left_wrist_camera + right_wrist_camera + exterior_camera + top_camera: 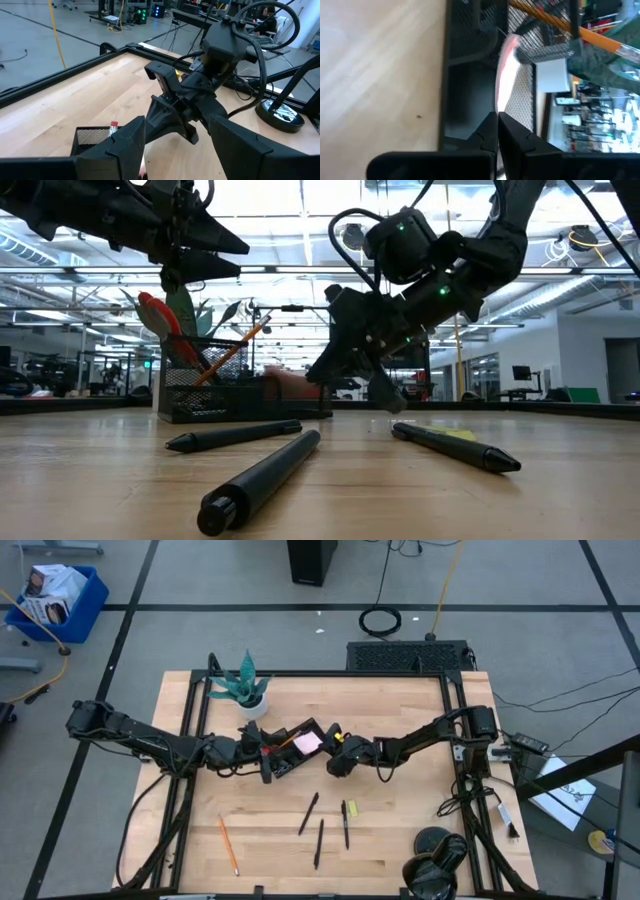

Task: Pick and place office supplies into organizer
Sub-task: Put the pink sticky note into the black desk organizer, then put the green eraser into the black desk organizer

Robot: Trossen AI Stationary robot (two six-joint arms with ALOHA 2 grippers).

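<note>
We see both arms meeting over the middle of the wooden counter (400, 830), on either side of the black mesh organizer (291, 752). The left pincer (262, 752) hovers above the organizer's left end with its fingers (125, 145) apart and nothing between them. The right pincer (335, 762) sits just beside the organizer's right end, angled down toward the counter, its fingers closed on the pink sticky-note pad (the right wrist view shows it between the two tips, right at the mesh wall). The pad (307, 743) is held at a right-hand compartment, and inside the organizer we find an orange pencil (230, 352) leaning out of the taller cup section, and the red-handled scissors (158, 315) standing there too. Three black pens (308, 813) lie loose on the counter in front of the organizer, near one another, with a small yellow-green bit (352, 807) just beside the rightmost pen. Another orange pencil (229, 846) lies well apart toward the front left. A potted green plant (243, 688) stands behind the organizer.
</note>
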